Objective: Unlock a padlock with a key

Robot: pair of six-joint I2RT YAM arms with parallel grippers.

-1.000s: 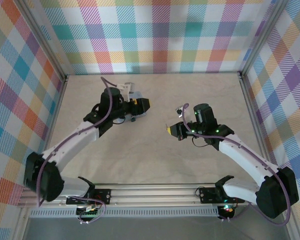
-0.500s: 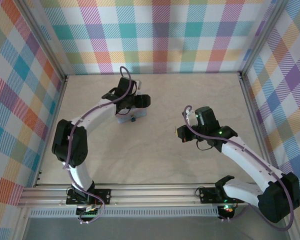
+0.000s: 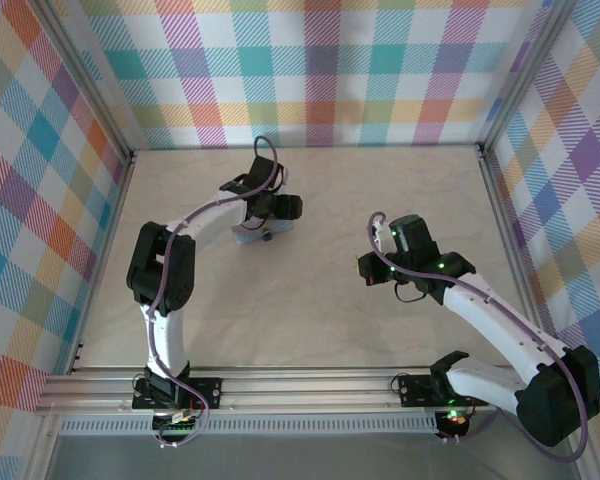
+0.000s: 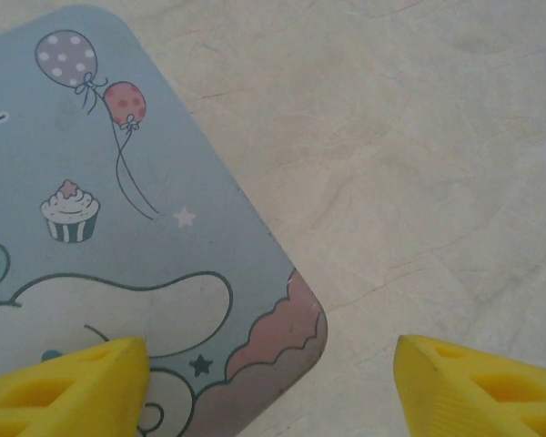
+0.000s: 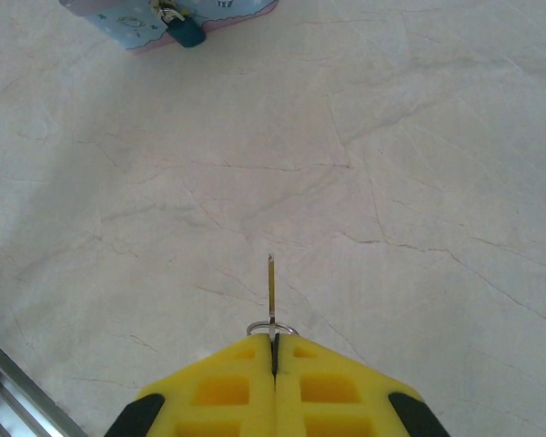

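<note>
The key (image 5: 271, 289) is a thin blade on a small ring, sticking out forward from my right gripper (image 5: 274, 353), which is shut on it above bare table. Far ahead of it the teal padlock (image 5: 187, 33) hangs on the front of the pale blue cartoon tin box (image 5: 127, 20). In the top view the padlock (image 3: 267, 237) is a dark dot at the box's near edge, and the right gripper (image 3: 364, 268) is well to its right. My left gripper (image 4: 273, 391) is open and straddles a rounded corner of the box lid (image 4: 118, 209); one yellow fingertip (image 4: 64, 387) is over the lid, the other over the table.
The tabletop (image 3: 310, 310) is pale marbled board, fenced by plaid walls and metal rails (image 3: 485, 190). The left arm (image 3: 195, 222) arches out to the box at the far middle. A metal rail shows at the lower left corner of the right wrist view.
The left arm has swung its elbow in and up while its gripper stays at the box. The right gripper with the key has shifted slightly right and nearer.
</note>
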